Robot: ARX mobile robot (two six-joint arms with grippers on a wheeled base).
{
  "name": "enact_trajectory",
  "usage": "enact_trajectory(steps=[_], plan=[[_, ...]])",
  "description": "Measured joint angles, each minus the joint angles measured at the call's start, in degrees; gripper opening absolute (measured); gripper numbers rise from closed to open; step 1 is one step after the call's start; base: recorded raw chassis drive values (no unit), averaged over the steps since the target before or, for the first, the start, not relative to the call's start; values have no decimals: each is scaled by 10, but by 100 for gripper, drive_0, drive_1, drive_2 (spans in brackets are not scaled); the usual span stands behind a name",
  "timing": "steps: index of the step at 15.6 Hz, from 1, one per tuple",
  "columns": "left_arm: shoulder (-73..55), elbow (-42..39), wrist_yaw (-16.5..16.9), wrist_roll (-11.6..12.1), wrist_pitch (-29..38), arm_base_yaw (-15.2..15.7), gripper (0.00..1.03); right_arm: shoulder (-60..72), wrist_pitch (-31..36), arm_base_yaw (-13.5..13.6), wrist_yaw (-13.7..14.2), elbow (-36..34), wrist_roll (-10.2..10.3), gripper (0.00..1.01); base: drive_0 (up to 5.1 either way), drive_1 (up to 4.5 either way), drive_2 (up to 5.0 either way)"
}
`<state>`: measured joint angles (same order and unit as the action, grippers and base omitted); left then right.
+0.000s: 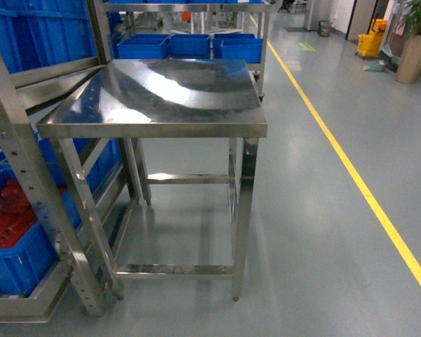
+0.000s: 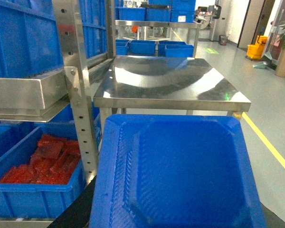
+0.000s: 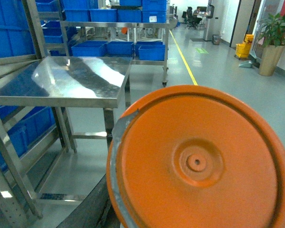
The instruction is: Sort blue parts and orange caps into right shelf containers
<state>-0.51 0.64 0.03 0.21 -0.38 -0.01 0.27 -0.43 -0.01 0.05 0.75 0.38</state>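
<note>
Right up close to my right wrist camera is a big round orange plastic cap (image 3: pixel 199 164) with a small hole in its middle. It fills the lower right of that view. My right hand is hidden behind it, so I cannot tell if its fingers are apart or together.

Close to my left wrist camera is a blue plastic part shaped like a shallow tray (image 2: pixel 178 173). It fills the bottom of that view. My left hand is hidden too, so I cannot tell how it stands.

Past both of them is a shiny square steel worktop (image 1: pixel 161 95) on four legs. It stands on the grey floor (image 1: pixel 323 210), and a yellow line (image 1: pixel 351 168) runs along the floor on the right.

On the left is a steel shelf rack (image 1: pixel 28 175). Low in it sits a deep blue plastic crate (image 2: pixel 35 197) with red pieces (image 2: pixel 42 161) inside. More large blue plastic crates (image 1: pixel 189 45) sit in a row on a shelf behind the worktop. Far back on the right I see a potted plant (image 1: pixel 417 35) and a yellow bucket (image 1: pixel 370 43).
</note>
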Motion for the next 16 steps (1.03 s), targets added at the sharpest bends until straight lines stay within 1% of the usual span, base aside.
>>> enact_trajectory(steps=[16], plan=[[0, 0, 0, 0, 0, 0, 41, 0, 1, 0, -1, 0, 0, 44, -494, 252, 252]])
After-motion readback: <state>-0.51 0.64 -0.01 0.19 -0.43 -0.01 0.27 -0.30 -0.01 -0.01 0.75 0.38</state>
